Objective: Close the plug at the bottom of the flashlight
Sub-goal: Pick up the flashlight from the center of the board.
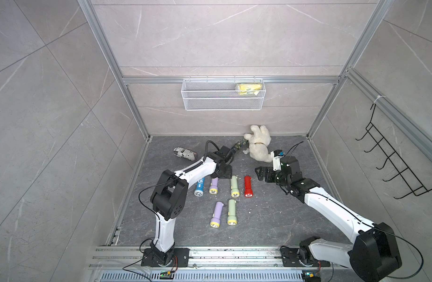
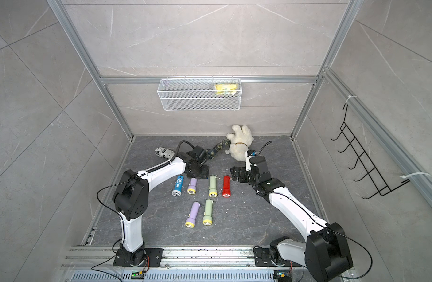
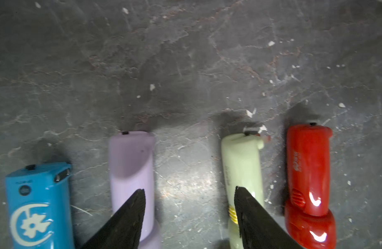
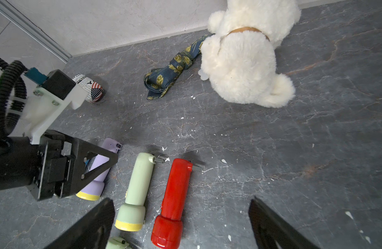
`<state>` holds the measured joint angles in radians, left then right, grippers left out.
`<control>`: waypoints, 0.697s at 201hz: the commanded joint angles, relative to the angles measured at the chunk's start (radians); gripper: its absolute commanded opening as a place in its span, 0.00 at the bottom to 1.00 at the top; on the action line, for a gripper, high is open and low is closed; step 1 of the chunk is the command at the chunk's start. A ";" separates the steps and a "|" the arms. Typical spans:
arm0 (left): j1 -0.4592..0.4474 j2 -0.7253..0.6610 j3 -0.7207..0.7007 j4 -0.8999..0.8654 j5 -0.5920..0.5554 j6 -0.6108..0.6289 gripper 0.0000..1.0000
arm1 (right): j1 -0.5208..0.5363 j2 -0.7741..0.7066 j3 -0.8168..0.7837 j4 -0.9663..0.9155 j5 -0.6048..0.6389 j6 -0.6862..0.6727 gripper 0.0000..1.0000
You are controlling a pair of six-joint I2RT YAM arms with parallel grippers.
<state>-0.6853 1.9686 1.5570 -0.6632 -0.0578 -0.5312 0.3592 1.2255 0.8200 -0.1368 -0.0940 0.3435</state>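
— Dark stone floor [image 3: 185,54]; where are the left gripper [image 3: 189,189] fingers?
— Spread, empty: one over the purple flashlight [image 3: 131,163], one over the green flashlight [image 3: 241,163], whose plug [image 4: 158,160] sticks out.
— Right gripper [image 4: 181,198]?
— Spread wide, empty, red flashlight [image 4: 177,189] just beyond its fingertips.

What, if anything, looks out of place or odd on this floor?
Two things stand out. The far-row green flashlight and the red flashlight have their tail plugs jutting out sideways instead of folded in. Small white flecks are scattered over the dark floor around them, like debris.
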 commanded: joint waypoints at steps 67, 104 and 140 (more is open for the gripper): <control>-0.104 0.113 0.127 -0.063 0.041 -0.062 0.66 | -0.032 -0.065 -0.030 0.020 -0.023 -0.004 1.00; -0.115 0.158 0.146 -0.091 0.028 -0.045 0.58 | -0.037 -0.063 -0.033 0.025 -0.031 0.001 1.00; -0.117 0.200 0.176 -0.112 0.024 -0.027 0.56 | -0.040 -0.069 -0.039 0.024 -0.030 0.003 1.00</control>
<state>-0.7986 2.1506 1.6848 -0.7322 -0.0322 -0.5789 0.3248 1.1797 0.8036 -0.1287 -0.1192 0.3439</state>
